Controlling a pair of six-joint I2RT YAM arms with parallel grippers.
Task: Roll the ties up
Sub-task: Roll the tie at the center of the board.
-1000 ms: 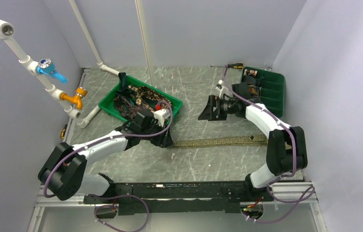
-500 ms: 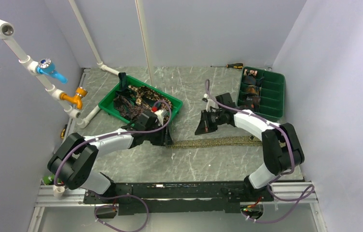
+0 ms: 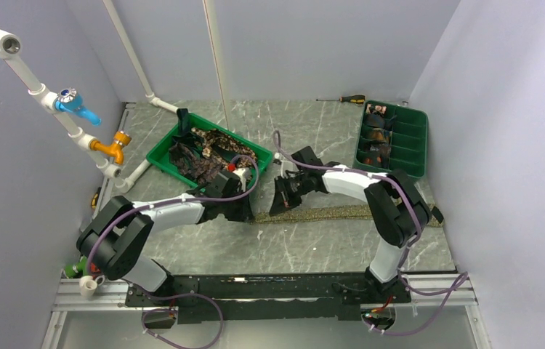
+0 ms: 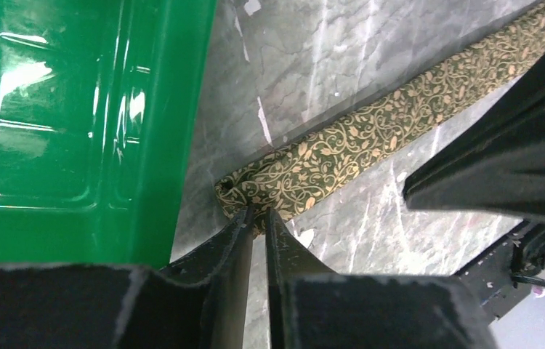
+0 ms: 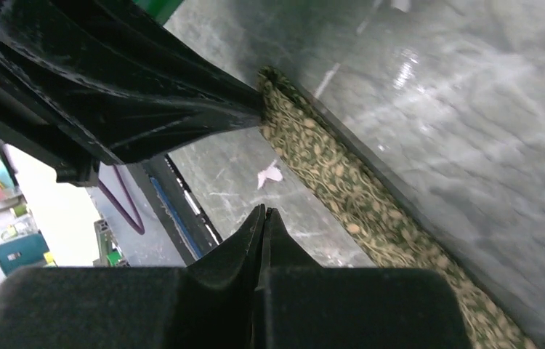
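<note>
Left green tray [image 3: 164,138] holds a loose heap of ties [image 3: 204,153], dark and patterned; just beside its near wall the left gripper [image 4: 255,214] has its fingers nearly together, tips at the end of the olive tie [image 3: 328,213], nip on the fabric not determinable; this tie lies flat as 1 strip on the table [image 3: 291,247]; right gripper [image 5: 264,211], fingers pressed together and empty, hangs just beside the strip; right compartmented tray [image 3: 409,138] holds small coiled ties [image 3: 377,134] in its left column.
</note>
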